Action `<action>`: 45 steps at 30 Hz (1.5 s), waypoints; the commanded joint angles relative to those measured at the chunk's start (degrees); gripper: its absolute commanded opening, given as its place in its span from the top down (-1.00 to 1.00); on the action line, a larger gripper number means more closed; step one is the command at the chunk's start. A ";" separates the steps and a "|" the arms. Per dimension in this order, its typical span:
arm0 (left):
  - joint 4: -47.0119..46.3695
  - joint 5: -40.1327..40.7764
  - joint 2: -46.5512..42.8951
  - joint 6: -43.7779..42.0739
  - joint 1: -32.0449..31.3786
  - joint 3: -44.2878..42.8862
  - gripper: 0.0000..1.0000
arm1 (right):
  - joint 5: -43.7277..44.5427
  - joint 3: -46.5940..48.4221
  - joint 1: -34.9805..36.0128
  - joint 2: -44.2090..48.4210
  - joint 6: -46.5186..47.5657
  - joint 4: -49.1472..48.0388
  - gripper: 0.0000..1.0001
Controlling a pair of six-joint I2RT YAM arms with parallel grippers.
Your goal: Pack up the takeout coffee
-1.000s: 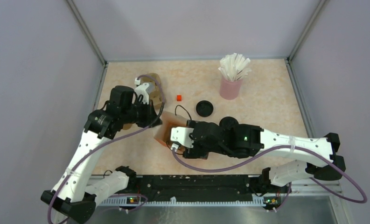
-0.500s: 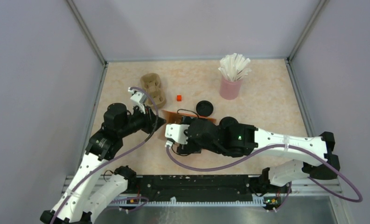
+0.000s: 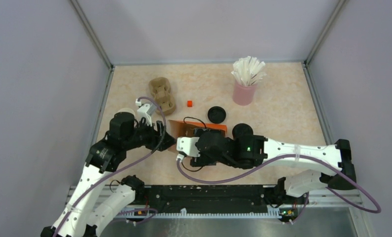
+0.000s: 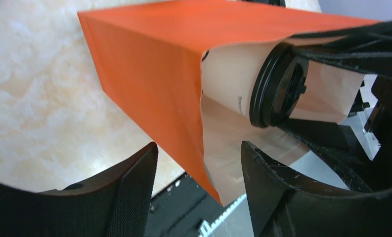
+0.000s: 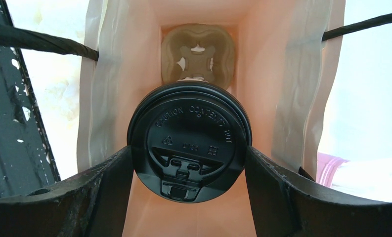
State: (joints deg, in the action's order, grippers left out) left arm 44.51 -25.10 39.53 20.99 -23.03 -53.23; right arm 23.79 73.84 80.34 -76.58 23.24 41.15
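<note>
Right fingers [image 5: 102, 190] pinch the takeout coffee [image 5: 189, 143] in the orange bag's [image 4: 149, 74] mouth, left fingers [image 4: 129, 192] spread; seating it deeper likely follows.

A pale, marbled beige surface [image 3: 283, 113] is lying under even, soft light. Plain lavender-grey walls [image 3: 203, 29] are rising behind it and at both its sides. Grey metal posts [image 3: 91, 33] are slanting up from its two far corners. A black rail [image 3: 208, 195] is running along its near edge. A dull metal sheet [image 3: 223, 227] is showing nearer still.
</note>
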 commanded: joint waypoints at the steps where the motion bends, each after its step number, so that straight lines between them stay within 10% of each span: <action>1: 5.81 -1.61 -0.39 3.51 -0.18 -1.42 -0.37 | 1.79 0.05 -0.20 -0.63 1.61 -0.68 -0.04; 11: -0.81 -0.19 2.07 2.56 -0.18 1.51 -0.12 | 2.48 -4.09 -0.33 1.80 5.78 3.73 -0.05; 20: -12.87 -0.15 0.49 -1.19 -0.18 6.63 0.69 | 3.43 -8.28 -6.64 2.30 11.65 -8.07 -0.05; 31: -10.65 0.58 2.18 2.55 -0.18 6.01 -0.16 | -1.69 -7.46 -8.75 -0.49 18.44 -13.77 -0.05; 45: -12.00 2.62 -1.90 7.25 -0.18 8.37 -0.03 | -3.60 -7.85 -8.75 -2.91 20.17 -18.57 -0.04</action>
State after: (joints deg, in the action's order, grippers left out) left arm 37.78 -22.83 38.28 25.93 -23.07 -46.00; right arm 21.45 65.12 71.48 -79.59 42.52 26.11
